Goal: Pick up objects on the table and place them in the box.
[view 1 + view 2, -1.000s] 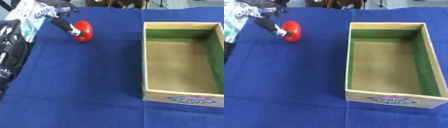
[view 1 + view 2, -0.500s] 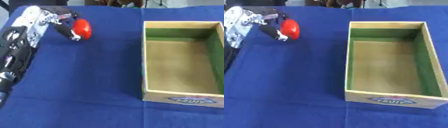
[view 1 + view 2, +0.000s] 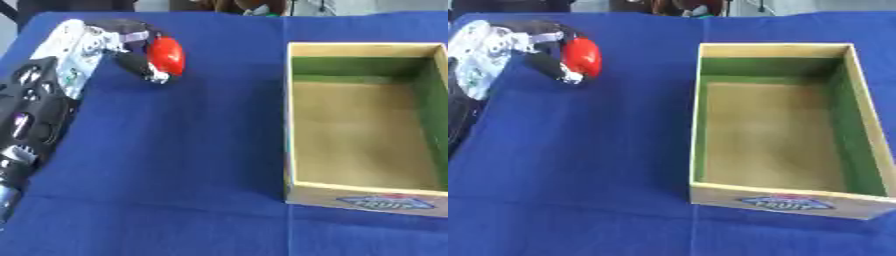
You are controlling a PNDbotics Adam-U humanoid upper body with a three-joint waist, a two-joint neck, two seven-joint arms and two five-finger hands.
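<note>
A red rounded object (image 3: pixel 166 55) sits in my left hand (image 3: pixel 131 46) at the upper left, fingers and thumb curled round it, and it still rests on the blue cloth. The left arm runs down the left edge of both views. A wooden box (image 3: pixel 289 120) with green inner walls and a tan floor stands at the right, open on top and with nothing inside. Its front wall bears a fruit label (image 3: pixel 785 202). My right hand shows in neither view.
A blue cloth (image 3: pixel 175 165) covers the table between the hand and the box. Dark shapes lie beyond the table's far edge (image 3: pixel 684 7).
My left hand has curled round the red object. The box has stayed put.
</note>
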